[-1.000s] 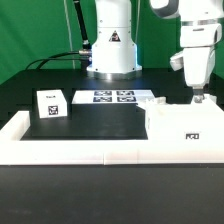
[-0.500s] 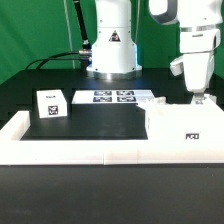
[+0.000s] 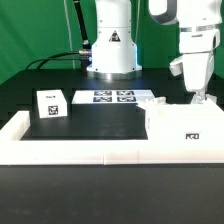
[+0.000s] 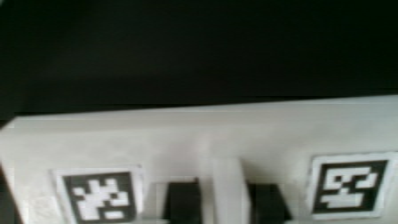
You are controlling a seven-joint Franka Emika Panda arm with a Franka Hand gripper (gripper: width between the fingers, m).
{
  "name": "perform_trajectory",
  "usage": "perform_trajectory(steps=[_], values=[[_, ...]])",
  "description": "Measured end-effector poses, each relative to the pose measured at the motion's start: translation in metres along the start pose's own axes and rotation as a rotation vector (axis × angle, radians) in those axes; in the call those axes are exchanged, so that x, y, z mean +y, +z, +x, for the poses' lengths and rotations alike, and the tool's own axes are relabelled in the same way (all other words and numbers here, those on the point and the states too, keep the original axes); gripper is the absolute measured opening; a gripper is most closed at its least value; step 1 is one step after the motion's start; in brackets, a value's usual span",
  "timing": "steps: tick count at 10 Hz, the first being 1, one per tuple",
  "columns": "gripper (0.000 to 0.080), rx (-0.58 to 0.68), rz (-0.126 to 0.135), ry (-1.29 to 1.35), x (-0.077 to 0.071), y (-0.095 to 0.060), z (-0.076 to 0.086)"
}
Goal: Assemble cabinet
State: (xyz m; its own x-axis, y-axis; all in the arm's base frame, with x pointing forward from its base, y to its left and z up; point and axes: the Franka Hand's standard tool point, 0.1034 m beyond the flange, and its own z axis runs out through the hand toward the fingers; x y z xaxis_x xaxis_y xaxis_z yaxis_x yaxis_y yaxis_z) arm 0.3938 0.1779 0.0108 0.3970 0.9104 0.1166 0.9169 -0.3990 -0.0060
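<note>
Over on the exterior view's right, the cabinet (image 3: 185, 126) sits on the black bench (image 3: 100, 120). It is a white boxy piece with a small tag on its near face, set right against the low white wall (image 3: 70, 150) that edges the bench's front. The hand (image 3: 200, 98) reaches straight down behind the cabinet, its tips low around the ridge of a separate white piece. From here I can't tell how wide the fingers are spread or whether they grip anything. Well apart, toward the view's left, a loose white block (image 3: 50, 104) with a tag stands alone. The marker board (image 3: 112, 97) lies flat before the arm's base (image 3: 112, 50).

From the wrist, that separate white piece fills the lower half, blurred. Two tags (image 4: 98, 195) face the camera with two black fingertips and a white upright ridge between them, and black bench lies beyond. The fingers' spread is narrow here, but whether they are moving can't be judged.
</note>
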Motion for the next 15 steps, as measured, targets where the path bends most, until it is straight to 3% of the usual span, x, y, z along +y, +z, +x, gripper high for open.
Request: perform_trajectory(steps=[6, 9, 12, 15], values=[[0.0068, -0.004, 0.002, -0.014, 0.000, -0.001, -0.001], [0.0068, -0.045, 0.007, -0.092, 0.011, -0.019, -0.004], [0.0069, -0.069, -0.002, -0.131, 0.034, -0.041, -0.015], [0.0069, -0.072, 0.006, -0.124, 0.031, -0.037, -0.016]])
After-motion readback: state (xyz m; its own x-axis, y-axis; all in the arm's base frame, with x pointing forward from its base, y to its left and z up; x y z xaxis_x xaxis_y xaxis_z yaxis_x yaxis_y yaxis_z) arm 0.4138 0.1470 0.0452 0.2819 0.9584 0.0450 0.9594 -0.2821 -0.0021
